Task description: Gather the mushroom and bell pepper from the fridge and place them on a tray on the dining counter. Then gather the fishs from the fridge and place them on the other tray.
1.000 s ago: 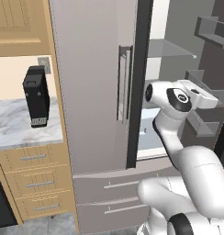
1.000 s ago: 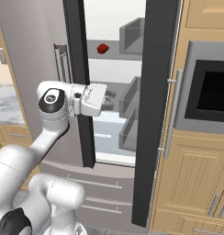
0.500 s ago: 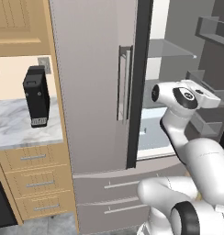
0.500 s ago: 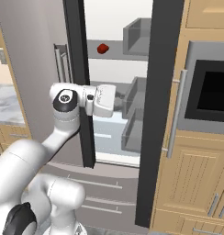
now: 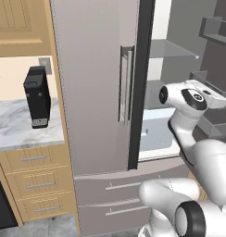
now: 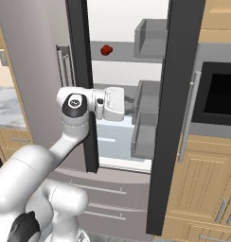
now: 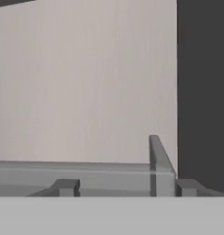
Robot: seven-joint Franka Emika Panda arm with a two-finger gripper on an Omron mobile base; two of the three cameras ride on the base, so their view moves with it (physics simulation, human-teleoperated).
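In the hand view, the gripper [image 7: 124, 187] shows two dark tips at the bottom of the frame, standing apart with nothing between them. Just beyond them a grey bin wall [image 7: 160, 167] rises at lower centre, with a pale grey panel behind it and a dark strip down the right edge.

In the right base view the hand reaches through the gap of the fridge [image 6: 37, 66], at mid-frame, close beside a grey door bin [image 6: 146, 118]. The bell pepper [image 6: 106, 49] sits on an upper shelf in the upper centre of the frame, well above the hand and apart from it. A second grey bin [image 6: 150, 38] hangs at the top, right of the pepper. The dark door edge [image 6: 82, 85] runs vertically just left of the wrist, and a wider dark edge [image 6: 172, 118] closes the opening on the right, so the arm works in a narrow slot between them.

In the left base view the closed fridge door fills the centre, its bar handle [image 5: 126, 83] upright. A marbled counter [image 5: 17, 129] at left carries a black appliance [image 5: 37, 97], with wooden drawers [image 5: 31, 180] below. Fridge drawers [image 5: 115, 194] lie across the bottom.
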